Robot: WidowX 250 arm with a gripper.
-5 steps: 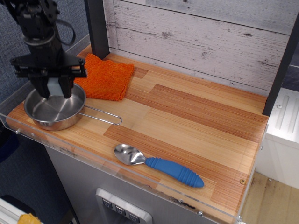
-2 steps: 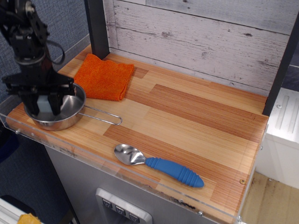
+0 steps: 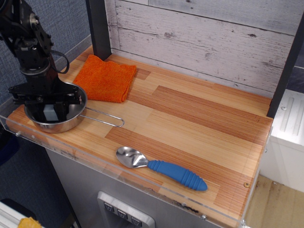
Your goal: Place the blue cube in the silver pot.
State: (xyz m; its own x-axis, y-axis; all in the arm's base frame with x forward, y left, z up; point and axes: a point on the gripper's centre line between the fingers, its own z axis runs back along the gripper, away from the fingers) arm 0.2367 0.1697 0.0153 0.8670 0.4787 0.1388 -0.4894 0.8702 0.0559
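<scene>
Grey-blue cube (image 3: 49,113) sits low inside the pot (image 3: 71,119), gripped between the tool's (image 3: 49,112) closed-in fingers; only release and withdrawal remain.

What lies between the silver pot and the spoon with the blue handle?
Only bare wooden tabletop, seen in the single camera view. The silver pot has its wire handle reaching right, ending short of the spoon. The orange cloth lies behind, not between.

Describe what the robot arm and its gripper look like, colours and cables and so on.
The arm is matte black, built of blocky jointed segments with visible screw heads, and a black cable loops off its wrist. The gripper is black too: a wide flat crossbar carrying two dark fingers. No markings are legible.
</scene>
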